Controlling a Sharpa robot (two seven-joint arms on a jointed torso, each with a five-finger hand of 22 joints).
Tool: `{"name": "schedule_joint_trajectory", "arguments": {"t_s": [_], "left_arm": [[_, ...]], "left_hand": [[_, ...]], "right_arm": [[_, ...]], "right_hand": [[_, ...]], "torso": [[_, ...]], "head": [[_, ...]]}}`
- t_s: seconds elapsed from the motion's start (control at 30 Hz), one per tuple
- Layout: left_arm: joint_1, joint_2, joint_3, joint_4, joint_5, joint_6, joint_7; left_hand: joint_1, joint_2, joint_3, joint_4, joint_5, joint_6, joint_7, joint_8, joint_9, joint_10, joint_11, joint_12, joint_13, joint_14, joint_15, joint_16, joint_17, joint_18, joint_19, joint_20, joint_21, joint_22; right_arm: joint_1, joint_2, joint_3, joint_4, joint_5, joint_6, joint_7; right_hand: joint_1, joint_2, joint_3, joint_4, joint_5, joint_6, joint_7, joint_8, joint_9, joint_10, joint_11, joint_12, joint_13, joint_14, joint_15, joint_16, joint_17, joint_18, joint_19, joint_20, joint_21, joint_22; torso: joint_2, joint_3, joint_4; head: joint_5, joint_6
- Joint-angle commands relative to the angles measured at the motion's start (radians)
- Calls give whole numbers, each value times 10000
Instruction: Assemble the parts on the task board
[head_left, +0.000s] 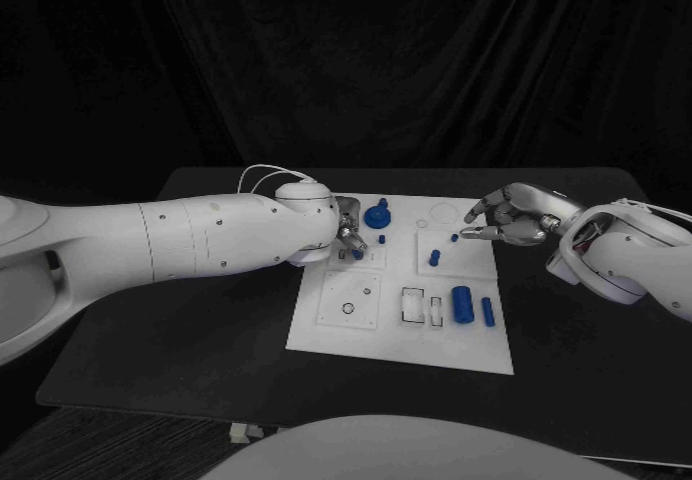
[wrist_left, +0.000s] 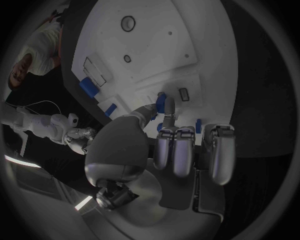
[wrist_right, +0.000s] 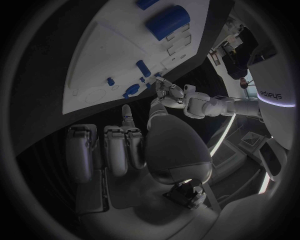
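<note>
**Left hand works a small part at the board's upper left**

The left hand (head_left: 346, 232) pinches a small blue part (head_left: 358, 254) on the task board (head_left: 325, 330), apparently seating it. The right hand (head_left: 508, 222) hovers at the board's upper right edge, fingers nearly closed, holding nothing, likely waiting.

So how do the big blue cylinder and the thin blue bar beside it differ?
The big blue cylinder is clearly thicker and longer than the thin blue bar. The cylinder lies nearer the rectangular slots; the bar lies nearer the task board's right edge. Both are blue, lie flat, parallel, and untouched by either hand.
</note>
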Motion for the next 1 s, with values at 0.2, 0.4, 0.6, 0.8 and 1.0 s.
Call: {"name": "schedule_joint_trajectory", "arguments": {"t_s": [0.2, 0.4, 0.6, 0.8, 1.0], "left_arm": [[-53, 44, -7, -31, 15, 227, 113], [-67, 69, -7, -52, 15, 285, 117], [-79, 71, -7, -62, 15, 379, 85], [-88, 71, -7, -69, 15, 370, 81], [-97, 84, -7, -78, 15, 367, 61]], "left_hand": [[-189, -48, 1297, -1182, -252, -18, -120, -82, 31, 1043, -82, 35, 2627, 1039, -88, 65, 2635, 192, 495, -70, -92, 1763], [-356, -48, 1151, -949, -555, 7, -165, -129, 37, 1043, -118, 35, 2627, 1039, -117, 65, 2635, 207, 466, -96, -151, 1713], [-408, -54, 1102, -876, -602, 18, -175, -146, 35, 1043, -125, 35, 2627, 1039, -125, 65, 2635, 216, 448, -104, -181, 1684], [-453, -48, 1042, -792, -732, 40, -190, -164, 32, 1043, -137, 35, 2627, 1039, -135, 65, 2635, 217, 446, -114, -192, 1679], [-442, -32, 1030, -770, -732, 103, -210, -141, 46, 1043, -150, 35, 2627, 1039, -143, 65, 2635, 216, 451, -120, -190, 1684]], "right_arm": [[-26, -17, 6, 17, -9, 84, -178], [-26, -22, 6, 22, -9, 81, -177], [-27, -27, 6, 22, -9, 78, -175], [-30, -28, 6, 22, -9, 76, -172], [-40, -29, 6, 18, -9, 81, -170]], "right_hand": [[77, -6, -25, -22, 45, 24, 59, 30, -10, 1043, 43, 26, 2627, 1049, 74, 25, 2635, -88, 904, 90, -34, 2538], [88, -6, -26, -28, 52, 24, 59, 30, -11, 1043, 43, 26, 2627, 1049, 74, 25, 2635, -93, 914, 91, -18, 2545], [88, -6, -26, -28, 52, 24, 59, 30, -11, 1043, 43, 26, 2627, 1049, 74, 25, 2635, -93, 914, 91, -18, 2545], [104, -5, -25, -35, 64, 23, 59, 30, -13, 1043, 44, 26, 2627, 1049, 75, 25, 2635, -88, 904, 91, -35, 2538], [104, -5, -25, -35, 64, 23, 59, 30, -13, 1043, 44, 26, 2627, 1049, 75, 25, 2635, -88, 904, 91, -35, 2538]], "torso": [[-1, 2, 1], [0, -2, -4], [0, -2, -1], [2, 2, 1], [-3, 0, -2]], "head": [[-7, 2], [-12, 2], [-9, 2], [-17, 2], [-7, 2]]}}
